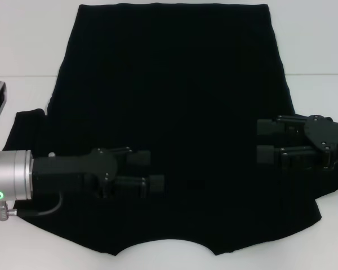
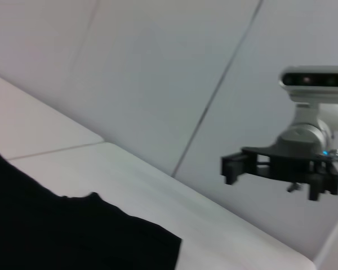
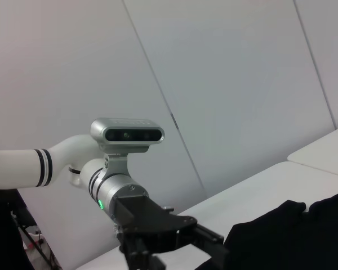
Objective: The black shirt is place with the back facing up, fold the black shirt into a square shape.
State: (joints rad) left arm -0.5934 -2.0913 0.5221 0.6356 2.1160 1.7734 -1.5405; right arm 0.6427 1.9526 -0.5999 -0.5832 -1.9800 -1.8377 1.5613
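Observation:
The black shirt lies spread flat on the white table, plain side up, with its curved neck edge at the near side and its straight hem at the far side. My left gripper hovers over the shirt's near left part, open, with nothing between its fingers. Over the right side of the shirt, my right gripper is also open and empty, pointing toward the left one. The left wrist view shows the right gripper farther off, above a shirt edge.
Bare white table lies on both sides of the shirt and along the near edge. A sleeve sticks out to the left. Grey wall panels stand behind the table.

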